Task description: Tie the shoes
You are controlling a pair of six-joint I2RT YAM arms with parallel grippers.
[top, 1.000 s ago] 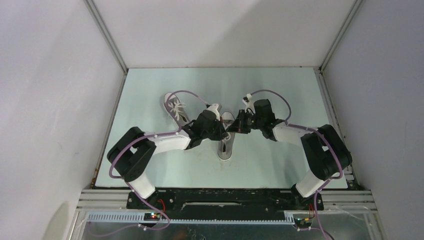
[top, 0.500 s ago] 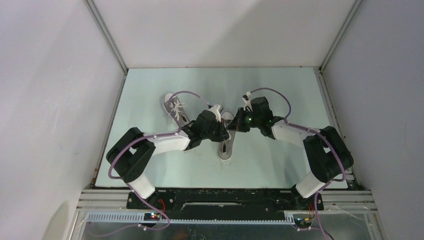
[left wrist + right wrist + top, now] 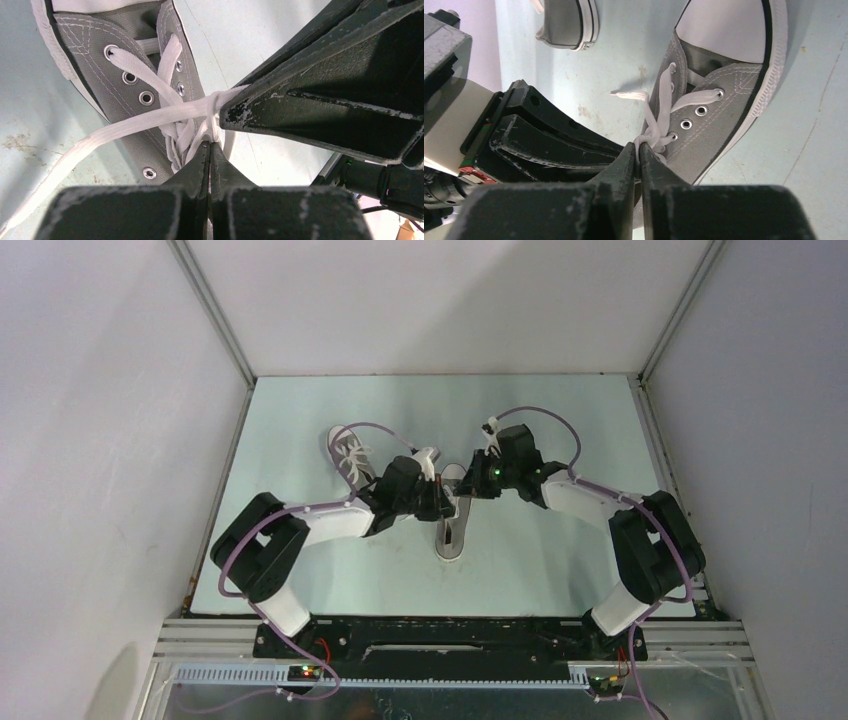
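Note:
One of the shoes [image 3: 451, 532], grey with white laces, lies at mid-table with its toe toward the back. In the left wrist view this shoe [image 3: 117, 60] has a knotted bunch of white lace [image 3: 197, 117] over its eyelets. My left gripper [image 3: 210, 146] is shut on a strand of that bunch. My right gripper [image 3: 639, 148] is shut on the lace [image 3: 655, 131] from the other side, and its finger [image 3: 310, 107] nearly touches the left gripper's tips. A loose lace end [image 3: 629, 94] lies on the table. The other shoe [image 3: 349, 455] lies at the back left.
Both arms meet over the middle shoe, left gripper [image 3: 438, 502] and right gripper [image 3: 470, 490] close together. White enclosure walls stand on three sides of the pale green table [image 3: 560, 560]. The second shoe's heel [image 3: 569, 22] shows beyond the left wrist.
The right gripper has shifted a little back at the shoe's laces. The left gripper has barely moved. Both stay pinched on the lace.

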